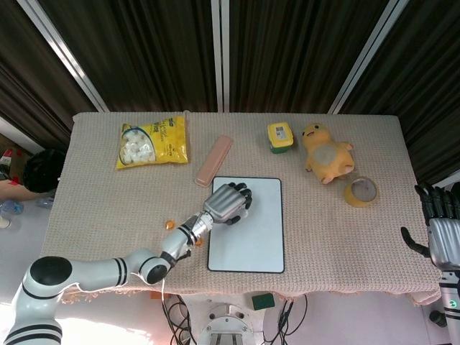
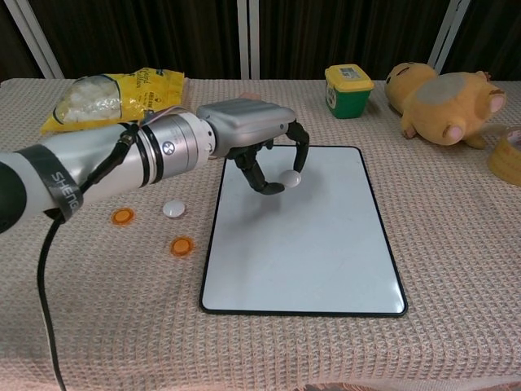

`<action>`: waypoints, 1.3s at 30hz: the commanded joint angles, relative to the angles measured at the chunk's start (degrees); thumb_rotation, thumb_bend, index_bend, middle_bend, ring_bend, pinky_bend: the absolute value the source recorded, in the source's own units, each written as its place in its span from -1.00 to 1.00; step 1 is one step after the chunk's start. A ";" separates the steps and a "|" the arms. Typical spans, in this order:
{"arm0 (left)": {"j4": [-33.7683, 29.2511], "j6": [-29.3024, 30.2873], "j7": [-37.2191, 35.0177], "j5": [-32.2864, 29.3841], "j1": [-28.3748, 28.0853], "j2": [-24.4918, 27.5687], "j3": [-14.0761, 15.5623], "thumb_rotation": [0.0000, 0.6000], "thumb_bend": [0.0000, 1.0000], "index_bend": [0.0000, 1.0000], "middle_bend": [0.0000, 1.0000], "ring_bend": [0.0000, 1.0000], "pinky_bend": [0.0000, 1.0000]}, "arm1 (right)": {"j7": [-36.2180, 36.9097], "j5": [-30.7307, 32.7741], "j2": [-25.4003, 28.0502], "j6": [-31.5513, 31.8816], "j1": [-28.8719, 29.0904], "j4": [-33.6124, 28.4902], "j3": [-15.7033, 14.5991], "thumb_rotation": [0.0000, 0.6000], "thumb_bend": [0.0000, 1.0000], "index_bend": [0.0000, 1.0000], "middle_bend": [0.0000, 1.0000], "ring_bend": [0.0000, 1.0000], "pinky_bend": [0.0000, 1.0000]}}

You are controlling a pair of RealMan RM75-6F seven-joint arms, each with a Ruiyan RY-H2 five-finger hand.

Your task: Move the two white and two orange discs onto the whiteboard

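My left hand (image 2: 254, 140) hangs over the upper left part of the whiteboard (image 2: 309, 244) and pinches a white disc (image 2: 292, 178) at its fingertips, just above the board. On the cloth left of the board lie a second white disc (image 2: 172, 208) and two orange discs (image 2: 122, 216) (image 2: 181, 245). From the head view the left hand (image 1: 228, 203) covers part of the whiteboard's (image 1: 251, 237) left edge, and one orange disc (image 1: 170, 225) shows beside the forearm. My right hand (image 1: 440, 231) is off the table's right edge, fingers spread and holding nothing.
A yellow snack bag (image 2: 114, 98) lies at the back left, with a pink case (image 2: 229, 122) just behind the board. A green jar (image 2: 348, 91), a yellow plush toy (image 2: 444, 94) and a tape roll (image 2: 508, 155) stand at the back right.
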 commanded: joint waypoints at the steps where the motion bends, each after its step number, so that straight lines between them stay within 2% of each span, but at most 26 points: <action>1: 0.56 -0.18 1.58 -1.98 -1.06 -0.65 0.25 1.00 -0.40 0.03 -0.46 -0.65 -0.40 | 0.07 0.04 -0.03 -0.09 0.11 0.02 0.07 0.99 -0.39 -1.00 -1.00 -1.00 -1.00; 3: 0.57 -0.65 2.23 -2.91 -1.50 -0.51 0.69 1.00 -0.41 -0.16 -0.47 -0.66 -0.42 | 0.02 -0.11 -0.06 0.05 0.10 -0.01 0.06 0.99 -0.39 -1.00 -1.00 -1.00 -1.00; 5: -0.23 -1.97 2.88 -4.56 -1.97 0.41 1.14 1.00 -0.44 -0.55 -0.53 -0.71 -0.47 | -0.02 -0.19 -0.07 0.16 0.03 -0.02 0.00 0.99 -0.39 -1.00 -1.00 -1.00 -1.00; 6: -0.63 -1.98 3.17 -5.08 -2.06 0.72 1.27 1.00 -0.47 -0.68 -0.55 -0.73 -0.48 | -0.05 -0.18 -0.05 0.16 0.01 -0.01 -0.02 0.99 -0.39 -1.00 -1.00 -1.00 -1.00; 7: -1.00 -1.66 3.57 -5.35 -2.05 1.01 1.48 1.00 -0.51 -0.77 -0.56 -0.74 -0.49 | -0.06 -0.12 -0.04 0.13 -0.01 0.02 -0.03 0.99 -0.39 -1.00 -1.00 -1.00 -1.00; 9: -1.92 -0.22 4.49 -5.70 -1.73 1.67 2.00 1.00 -0.61 -0.83 -0.56 -0.74 -0.49 | 0.04 -0.03 -0.07 0.13 -0.03 0.10 -0.02 0.99 -0.39 -1.00 -1.00 -1.00 -1.00; 13: -5.44 2.66 6.08 -6.80 -0.10 4.56 3.30 1.00 -0.73 -0.81 -0.57 -0.74 -0.49 | 0.17 -0.24 -0.20 0.12 -0.01 0.19 -0.11 0.99 -0.39 -1.00 -1.00 -1.00 -1.00; 15: -8.90 5.01 7.44 -7.55 1.66 7.40 4.58 1.00 -0.73 -0.72 -0.58 -0.74 -0.50 | 0.14 -0.43 -0.26 0.17 -0.01 0.23 -0.19 0.99 -0.39 -1.00 -1.00 -1.00 -1.00; 20: -18.47 9.31 7.39 -9.97 7.09 14.44 8.70 1.00 -0.71 -0.62 -0.58 -0.74 -0.50 | -0.26 -0.70 -0.52 -0.42 0.32 0.28 -0.43 0.99 -0.39 -1.00 -1.00 -1.00 -1.00; 26: -22.37 14.59 9.09 -8.00 11.06 17.82 12.86 1.00 -0.62 -0.41 -0.58 -0.74 -0.50 | -1.20 -1.85 -1.04 -0.69 0.71 -0.24 -0.92 0.99 -0.39 -1.00 -1.00 -1.00 -1.00; 31: -22.14 14.85 7.62 -8.49 12.52 18.15 13.83 1.00 -0.59 -0.32 -0.58 -0.74 -0.50 | -1.60 -2.36 -0.85 -0.67 0.72 -0.27 -1.22 0.99 -0.39 -1.00 -1.00 -1.00 -1.00; 39: -15.09 16.34 3.85 -3.14 13.82 13.73 14.03 1.00 -0.52 -0.31 -0.55 -0.74 -0.49 | -1.54 -2.30 -0.67 -0.66 0.64 -0.27 -1.35 0.99 -0.39 -1.00 -1.00 -1.00 -1.00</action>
